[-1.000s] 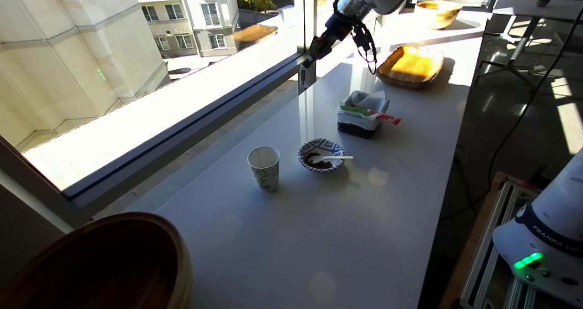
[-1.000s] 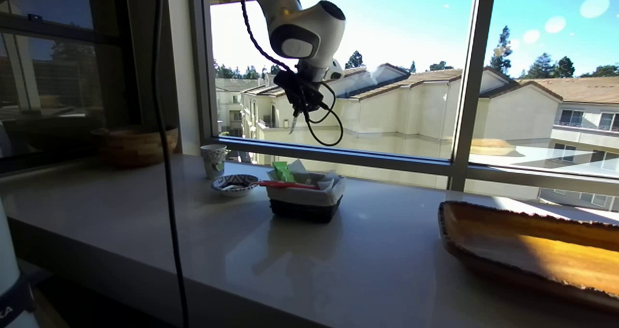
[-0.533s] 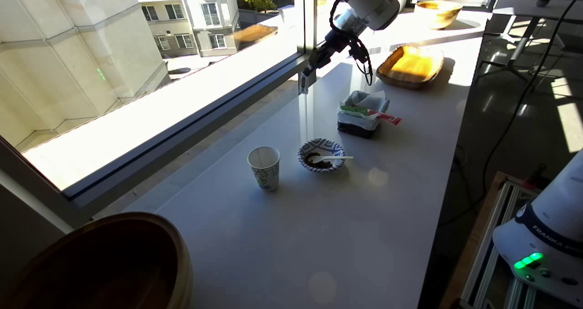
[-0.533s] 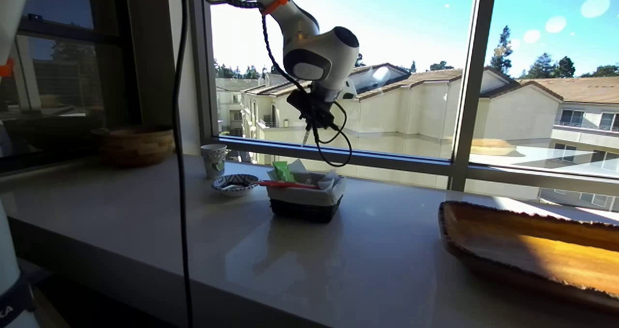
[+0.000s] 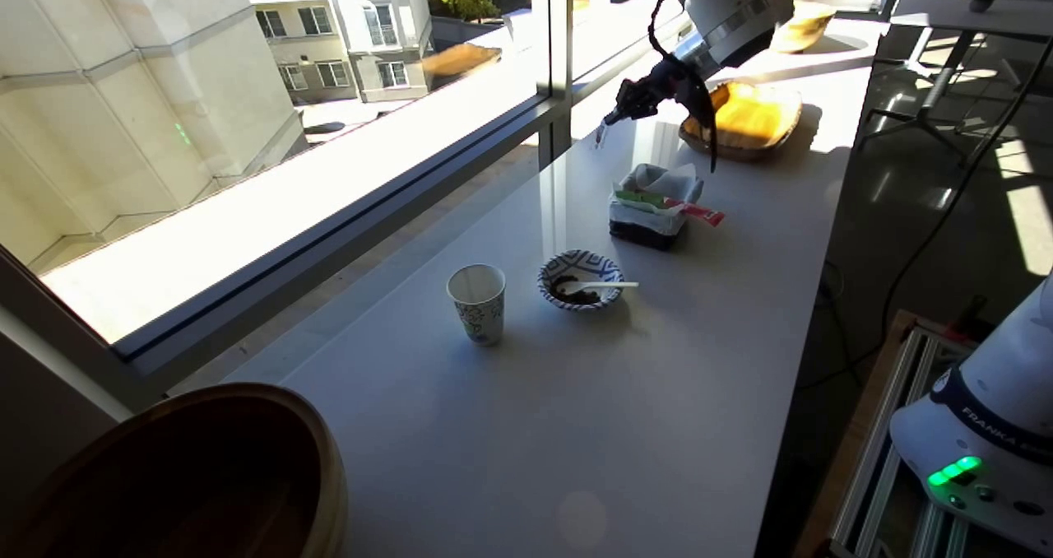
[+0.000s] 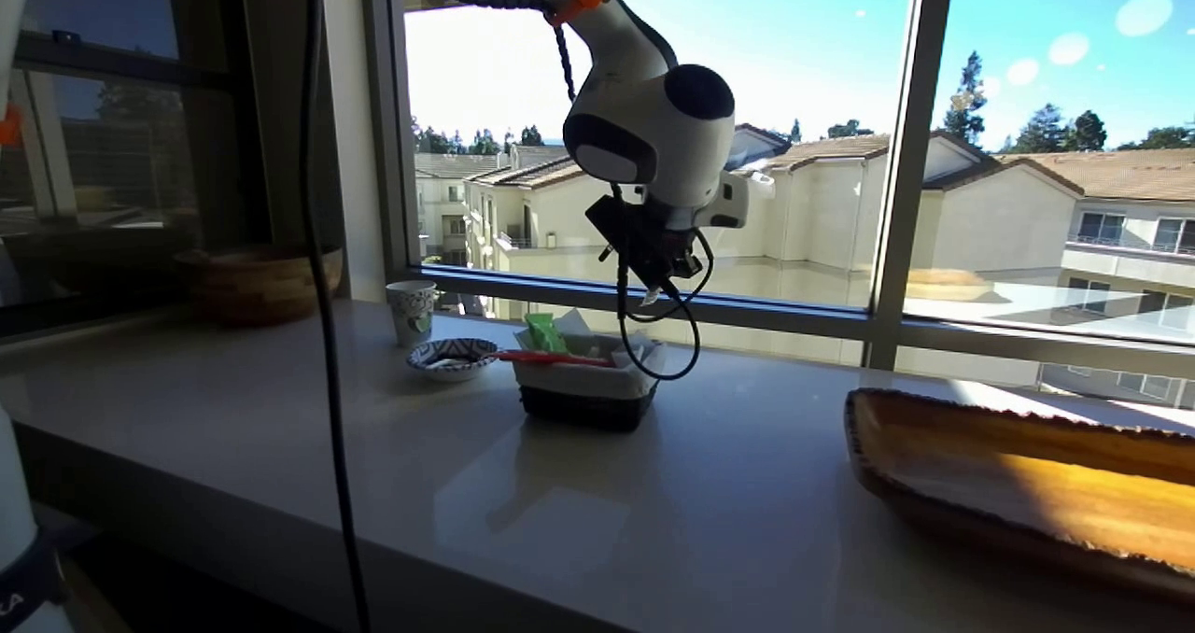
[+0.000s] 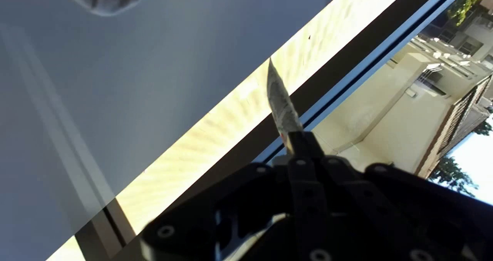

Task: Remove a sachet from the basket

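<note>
The small dark basket with a white paper liner stands on the table and also shows in an exterior view. A green sachet and a red sachet stick out of its rim; the green sachet and red sachet show there too. My gripper is in the air on the window side of the basket. In the wrist view the gripper is shut on a pale greyish sachet, pointing away from the fingers. The held sachet is small in both exterior views.
A patterned bowl with a white spoon and a paper cup stand by the basket. A wooden tray lies on its far side. A wooden bowl is at the near corner. The window frame runs along the table.
My gripper, with the pale sachet in it, has come lower and moved along the window toward the wooden tray. The basket, bowl and cup have not moved.
</note>
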Controlling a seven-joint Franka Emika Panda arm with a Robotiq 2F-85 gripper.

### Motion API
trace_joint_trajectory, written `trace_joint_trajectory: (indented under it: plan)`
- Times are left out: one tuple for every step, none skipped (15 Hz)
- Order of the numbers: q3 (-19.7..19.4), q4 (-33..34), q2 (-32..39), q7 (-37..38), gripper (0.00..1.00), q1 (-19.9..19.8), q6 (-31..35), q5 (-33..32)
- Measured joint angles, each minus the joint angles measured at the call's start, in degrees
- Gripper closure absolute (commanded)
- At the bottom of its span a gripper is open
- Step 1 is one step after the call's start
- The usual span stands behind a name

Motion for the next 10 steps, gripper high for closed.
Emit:
trace_joint_trajectory:
  plan:
    - [-0.8, -1.6, -0.7, -0.9, 1.0, -0.3, 1.4, 2.7]
    - [-1.5, -3.1, -1.4, -1.8, 1.0, -0.6, 2.5, 5.5]
    - [-2.3, -4.6, -2.2, -2.9, 1.0, -0.8, 3.7, 8.3]
    - [-3.1, -6.1, -3.0, -3.9, 1.0, -0.9, 4.7, 11.0]
    - [-3.6, -7.5, -3.7, -5.0, 1.0, -1.3, 5.8, 13.7]
    - [-4.0, -8.8, -4.3, -6.3, 1.0, -1.8, 6.6, 16.3]
    - [-4.3, -10.1, -4.8, -7.4, 1.0, -2.3, 7.2, 18.9]
    - [-4.7, -11.3, -5.2, -8.6, 1.0, -2.9, 7.5, 21.1]
    - [-5.2, -12.4, -5.4, -9.7, 1.0, -3.4, 7.6, 23.3]
    - [-5.6, -13.5, -5.6, -10.8, 1.0, -4.0, 7.6, 25.1]
